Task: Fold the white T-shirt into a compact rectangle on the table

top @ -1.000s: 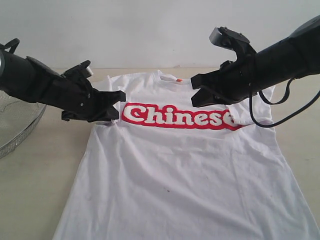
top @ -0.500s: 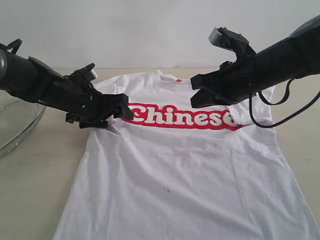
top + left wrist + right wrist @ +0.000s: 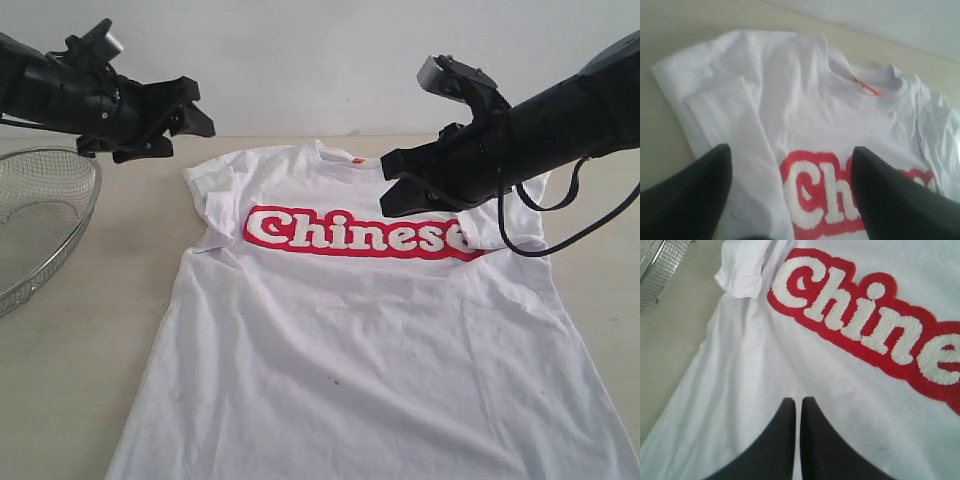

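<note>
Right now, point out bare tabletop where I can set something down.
Bare table lies between the wire basket and the white T-shirt; a narrower strip runs past the shirt's other side. Crowded: the chest lettering, where the right gripper hangs.

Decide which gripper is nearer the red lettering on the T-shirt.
Right. The right gripper, shut, hangs over one end of the red lettering; the left gripper, open, is up past the sleeve of the white T-shirt, near the basket.

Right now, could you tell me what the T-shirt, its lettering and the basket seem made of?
The white T-shirt seems soft matte knit, likely cotton, with creases. The lettering is fuzzy, towel-like raised pile. The basket is shiny wire mesh, probably metal.
</note>
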Controlling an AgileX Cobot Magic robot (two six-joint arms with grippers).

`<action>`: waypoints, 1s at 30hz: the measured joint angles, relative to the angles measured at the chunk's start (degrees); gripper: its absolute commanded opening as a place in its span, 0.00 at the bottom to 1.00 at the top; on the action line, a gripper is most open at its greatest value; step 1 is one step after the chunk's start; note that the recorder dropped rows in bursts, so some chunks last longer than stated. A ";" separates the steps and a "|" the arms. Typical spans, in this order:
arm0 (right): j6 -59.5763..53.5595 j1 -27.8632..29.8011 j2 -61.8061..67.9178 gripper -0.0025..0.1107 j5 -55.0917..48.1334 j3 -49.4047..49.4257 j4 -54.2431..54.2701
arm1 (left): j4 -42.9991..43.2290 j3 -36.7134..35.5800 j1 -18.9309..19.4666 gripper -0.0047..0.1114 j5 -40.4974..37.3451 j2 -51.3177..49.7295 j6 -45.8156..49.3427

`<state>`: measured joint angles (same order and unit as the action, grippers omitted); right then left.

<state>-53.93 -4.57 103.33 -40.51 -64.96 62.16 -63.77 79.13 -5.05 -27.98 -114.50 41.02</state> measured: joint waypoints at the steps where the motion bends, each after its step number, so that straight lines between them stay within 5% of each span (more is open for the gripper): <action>1: 0.00 0.00 0.00 0.02 0.00 -0.10 0.00 | 0.14 0.38 0.67 0.58 0.29 -0.28 -0.49; 10: 0.00 0.00 0.00 0.02 0.00 -0.10 0.00 | 2.85 0.71 0.56 0.58 -0.46 -8.70 -7.80; 30: 1.07 0.00 0.00 0.02 0.28 -0.10 0.00 | -5.49 7.02 0.56 0.58 -5.42 -14.00 -8.01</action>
<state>-52.85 -4.57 103.33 -40.23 -65.06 62.16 -69.27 86.15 -4.49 -33.39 -128.50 33.01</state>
